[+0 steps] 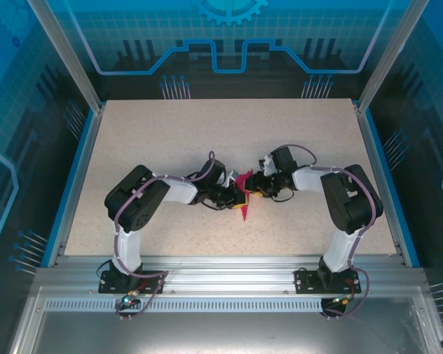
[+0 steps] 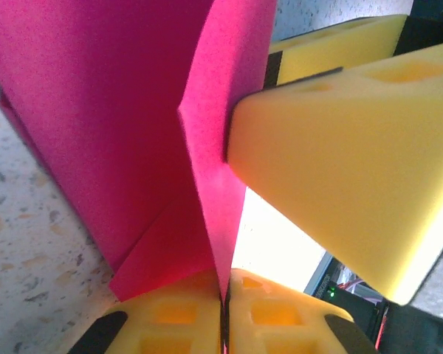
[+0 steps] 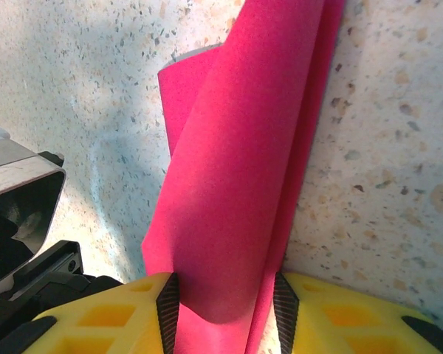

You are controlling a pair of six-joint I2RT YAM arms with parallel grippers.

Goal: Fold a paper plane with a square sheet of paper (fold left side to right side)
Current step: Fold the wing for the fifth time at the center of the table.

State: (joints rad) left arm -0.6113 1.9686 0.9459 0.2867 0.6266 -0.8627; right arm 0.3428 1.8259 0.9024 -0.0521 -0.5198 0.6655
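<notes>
The magenta sheet of paper [image 1: 244, 209] is folded lengthwise into a narrow, pointed paper plane shape at the table's middle, its point towards the near edge. My left gripper [image 1: 237, 195] is shut on one raised flap of the paper [image 2: 118, 110]; in the left wrist view the yellow fingertips [image 2: 184, 310] meet with the pink edge pinched between them. My right gripper [image 1: 258, 186] comes in from the opposite side. Its jaws [image 3: 227, 313] stand partly apart around a loose bulging fold of the paper [image 3: 236, 162], and a gap shows beside the right black pad. One right finger [image 2: 340, 147] presses the flap.
The speckled beige tabletop [image 1: 207, 133] has blue rails left and right and an aluminium frame along the near edge [image 1: 221, 269], where both arm bases are bolted. The two wrists nearly touch at the centre. Bare table lies all around them.
</notes>
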